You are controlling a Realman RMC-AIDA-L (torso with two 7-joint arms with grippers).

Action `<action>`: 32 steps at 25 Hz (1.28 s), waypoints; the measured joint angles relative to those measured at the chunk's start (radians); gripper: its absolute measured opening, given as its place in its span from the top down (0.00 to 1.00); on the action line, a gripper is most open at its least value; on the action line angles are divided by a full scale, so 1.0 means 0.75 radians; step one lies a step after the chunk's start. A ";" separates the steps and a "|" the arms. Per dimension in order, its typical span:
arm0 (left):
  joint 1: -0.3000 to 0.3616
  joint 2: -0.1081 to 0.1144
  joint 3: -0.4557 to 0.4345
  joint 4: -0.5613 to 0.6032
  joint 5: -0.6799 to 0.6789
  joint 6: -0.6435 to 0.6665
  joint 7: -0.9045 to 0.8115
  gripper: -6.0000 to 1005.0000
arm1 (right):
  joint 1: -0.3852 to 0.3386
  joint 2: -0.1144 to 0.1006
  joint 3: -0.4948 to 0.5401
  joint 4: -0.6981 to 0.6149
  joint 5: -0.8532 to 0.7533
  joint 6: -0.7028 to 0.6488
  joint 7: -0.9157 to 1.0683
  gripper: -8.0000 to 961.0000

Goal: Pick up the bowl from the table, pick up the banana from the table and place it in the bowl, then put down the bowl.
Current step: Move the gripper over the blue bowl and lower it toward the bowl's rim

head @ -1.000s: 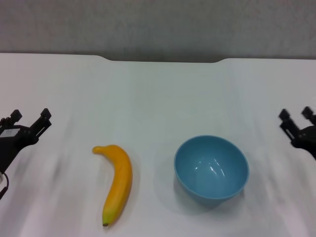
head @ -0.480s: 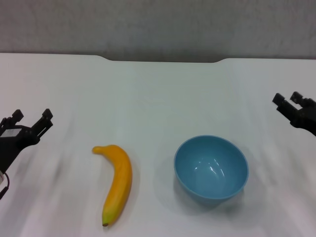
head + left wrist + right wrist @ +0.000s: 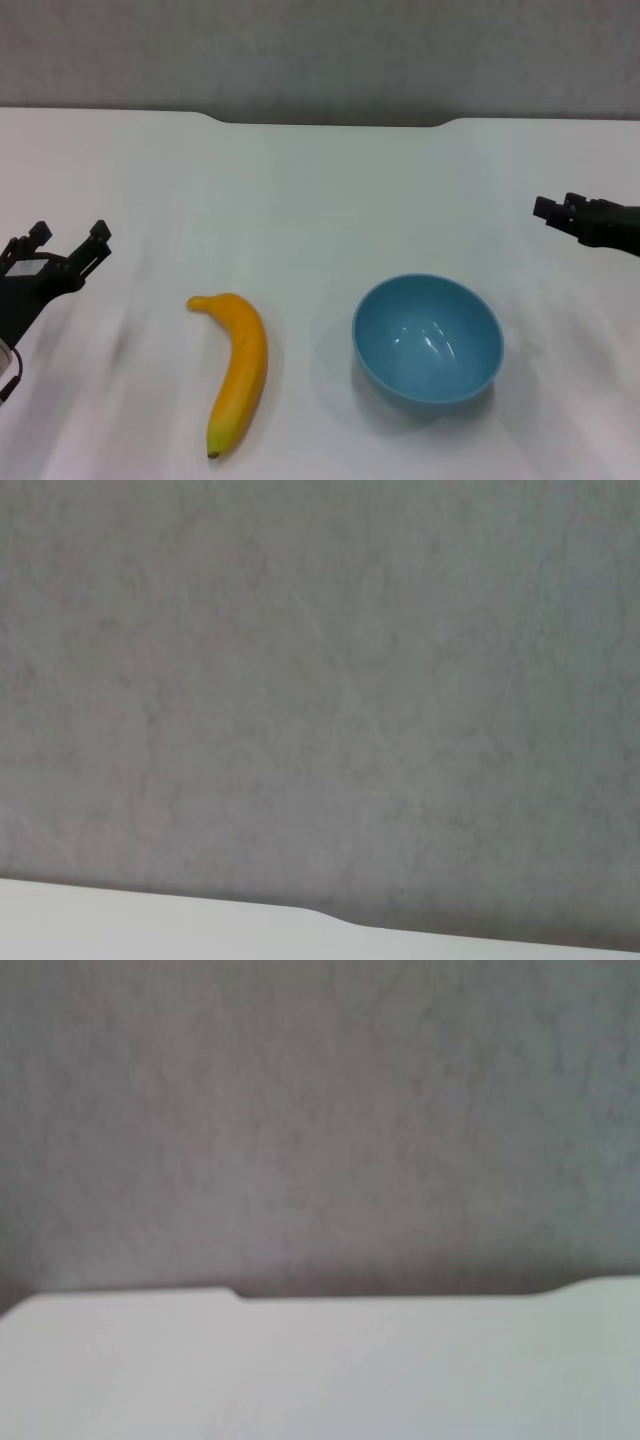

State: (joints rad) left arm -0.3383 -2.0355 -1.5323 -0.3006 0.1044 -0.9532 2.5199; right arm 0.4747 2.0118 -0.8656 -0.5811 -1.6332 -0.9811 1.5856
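You are looking down from the robot's head at a broad white table (image 3: 300, 190) with a shallow notch in its far edge. A light blue bowl (image 3: 428, 340) sits upright, right of centre and near you, empty, with a glossy inside. The banana (image 3: 238, 370) lies flat on the table left of the bowl, near it but not touching, its dark tip pointing toward you and its stem end away.

The left gripper (image 3: 66, 246) hangs at the far left edge of the view, well apart from the banana, its two fingers spread open and holding nothing. The right gripper (image 3: 556, 208) reaches in from the right edge, beyond and to the right of the bowl; its fingers overlap from this angle, so you cannot tell whether they are apart or together. Both wrist views show only the grey wall and the table's far edge.

Judging by its look, the bowl is rigid, smooth and likely slippery, so pinch its rim, one finger inside and one outside. The banana seems soft enough to bruise; grip it gently across its thick middle
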 joint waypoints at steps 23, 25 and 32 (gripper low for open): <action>-0.017 -0.002 0.001 0.000 0.003 0.011 0.001 0.12 | 0.332 -0.006 -0.392 -0.487 -1.220 -0.309 1.314 0.43; -0.019 -0.002 0.002 0.000 0.004 0.012 0.001 0.12 | 0.374 -0.007 -0.406 -0.452 -1.240 -0.340 1.334 0.43; -0.029 -0.001 0.002 0.000 0.004 0.013 0.001 0.12 | 0.494 -0.015 -0.398 -0.300 -1.256 -0.355 1.330 0.44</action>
State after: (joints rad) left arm -0.3601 -2.0365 -1.5308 -0.3006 0.1075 -0.9435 2.5203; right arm 0.8454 2.0004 -1.1643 -0.8064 -2.5749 -1.2473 2.5833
